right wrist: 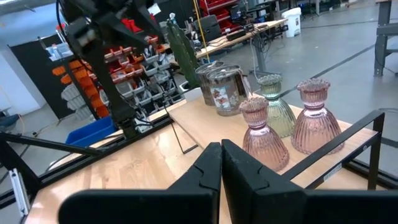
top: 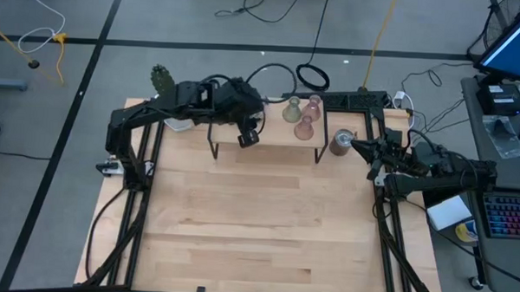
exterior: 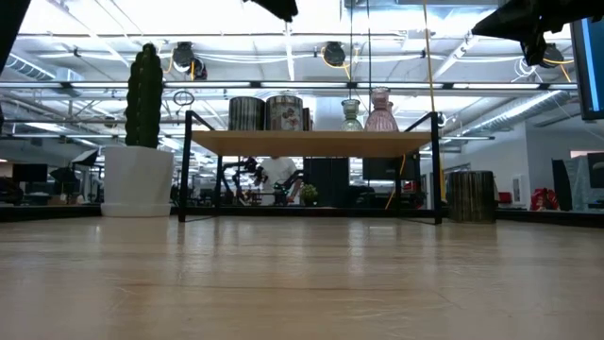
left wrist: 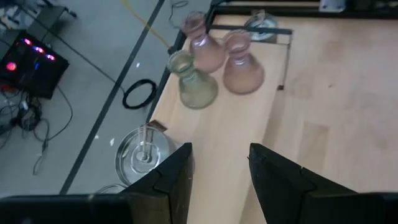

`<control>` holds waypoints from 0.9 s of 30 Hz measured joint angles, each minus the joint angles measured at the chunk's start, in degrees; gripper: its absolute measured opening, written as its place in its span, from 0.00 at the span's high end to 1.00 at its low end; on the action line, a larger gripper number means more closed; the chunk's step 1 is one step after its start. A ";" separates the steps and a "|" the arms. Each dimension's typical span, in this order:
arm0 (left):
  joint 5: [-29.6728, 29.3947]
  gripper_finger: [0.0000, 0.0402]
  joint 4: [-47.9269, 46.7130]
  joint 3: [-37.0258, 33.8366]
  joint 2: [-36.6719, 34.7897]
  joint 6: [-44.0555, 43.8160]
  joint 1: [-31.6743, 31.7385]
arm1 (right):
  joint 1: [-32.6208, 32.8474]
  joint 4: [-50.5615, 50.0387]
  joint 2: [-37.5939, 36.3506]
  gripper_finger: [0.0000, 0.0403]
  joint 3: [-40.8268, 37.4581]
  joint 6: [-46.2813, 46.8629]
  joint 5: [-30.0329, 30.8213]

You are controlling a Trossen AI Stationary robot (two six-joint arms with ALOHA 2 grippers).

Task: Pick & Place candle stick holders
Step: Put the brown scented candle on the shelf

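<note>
Left wrist view: left gripper (left wrist: 217, 168) hangs released above the shelf (left wrist: 230, 134), a silver cup (left wrist: 142, 152) just beside it, upright. Judgement: lift straight up, clear of the glossy mottled metal. 2 ribbed pink holders (left wrist: 242, 62) and 1 olive one (left wrist: 194, 87) cluster farther along. Right gripper (right wrist: 221, 163) clenched, empty, near the last cup (top: 342, 142), which sits on the table.

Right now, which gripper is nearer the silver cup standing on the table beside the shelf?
Right. The right gripper hangs well higher than the silver cup, fingers shut and empty. The left gripper hangs over the shelf's other half, fingers open.
</note>
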 joint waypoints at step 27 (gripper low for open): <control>4.01 0.60 -12.39 -0.76 -8.51 -14.08 -4.15 | -0.11 -6.30 18.05 0.99 10.05 -21.71 8.79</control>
